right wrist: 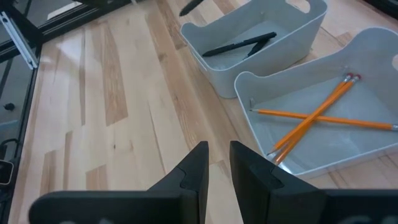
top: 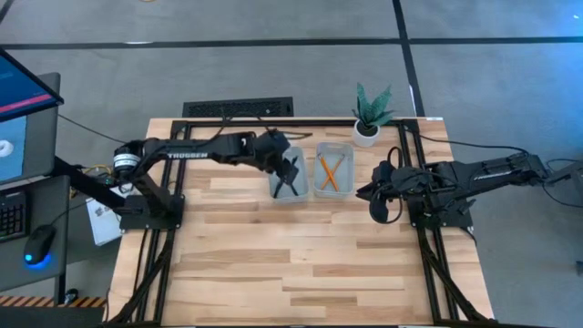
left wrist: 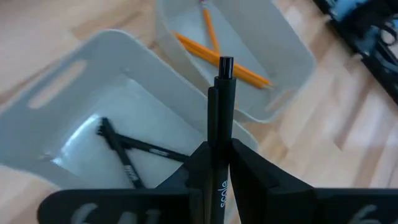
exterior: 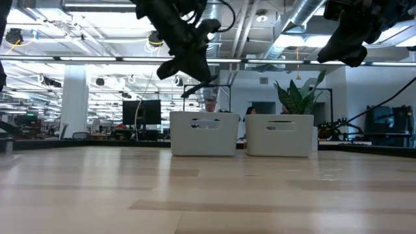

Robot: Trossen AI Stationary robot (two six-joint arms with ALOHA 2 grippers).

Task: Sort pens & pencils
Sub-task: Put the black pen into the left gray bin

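My left gripper (top: 290, 169) hangs over the left white tray (left wrist: 74, 68) and is shut on a black pen (left wrist: 222, 99). Two more black pens (left wrist: 130, 155) lie crossed on that tray's floor. The orange pencils (right wrist: 311, 115) lie crossed on the floor of the right white tray (right wrist: 373, 43). My right gripper (right wrist: 219, 163) is part open and empty above the bare table, to the right of the trays (top: 381, 205). My left gripper pinches the pen's barrel (left wrist: 219, 134) between its two fingers. The pen lies along the fingers and its free end (left wrist: 225, 63) sticks out past the fingertips. The pen is lifted clear above the left tray, slanting in the low view (exterior: 198, 88).
A small potted plant (top: 369, 114) stands at the table's far edge behind the right tray. The two trays stand side by side at the far middle. Bare wooden tabletop (top: 291, 264) spreads toward the near edge. A monitor and mouse sit off the table's left.
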